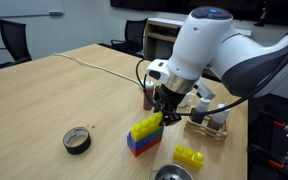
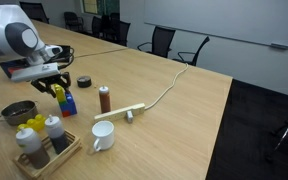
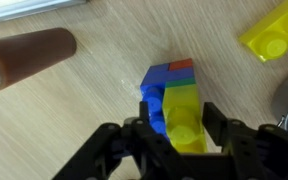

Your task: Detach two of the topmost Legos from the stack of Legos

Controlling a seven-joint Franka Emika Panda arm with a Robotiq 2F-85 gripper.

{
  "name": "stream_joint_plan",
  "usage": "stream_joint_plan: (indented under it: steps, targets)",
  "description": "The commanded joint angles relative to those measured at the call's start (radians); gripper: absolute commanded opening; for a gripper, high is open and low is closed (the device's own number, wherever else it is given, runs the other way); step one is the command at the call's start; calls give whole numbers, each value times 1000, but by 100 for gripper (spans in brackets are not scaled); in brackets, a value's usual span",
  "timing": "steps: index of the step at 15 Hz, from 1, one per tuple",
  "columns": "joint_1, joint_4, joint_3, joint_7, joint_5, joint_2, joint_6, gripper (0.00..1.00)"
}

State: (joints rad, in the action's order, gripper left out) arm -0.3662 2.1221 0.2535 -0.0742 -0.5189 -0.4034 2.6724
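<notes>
Had the pincer (image 3: 182, 122) closing around the yellow top brick (image 3: 185, 100) of the Lego stack (image 1: 142, 143) on the counter (image 1: 54, 100), a loose yellow brick (image 1: 189, 156) lying nearby; judged the second detachment underway, needing a firm upward peel next.

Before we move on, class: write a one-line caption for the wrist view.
Gripper jaws bracket the yellow top brick of the Lego stack, with a loose yellow brick and a brown bottle nearby.

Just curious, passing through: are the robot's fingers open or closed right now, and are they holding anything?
Gripper: still closing around the yellow Lego at the top of the stack.
</notes>
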Motion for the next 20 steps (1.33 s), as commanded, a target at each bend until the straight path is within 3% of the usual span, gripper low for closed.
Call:
stream_joint_plan:
  steps: [1, 4, 20]
  targets:
    - [-14, -7, -12, -33, 19, -7, 13, 27]
    - [-13, -5, -8, -37, 25, -4, 13, 10]
    - [0, 9, 7, -81, 99, 47, 3, 10]
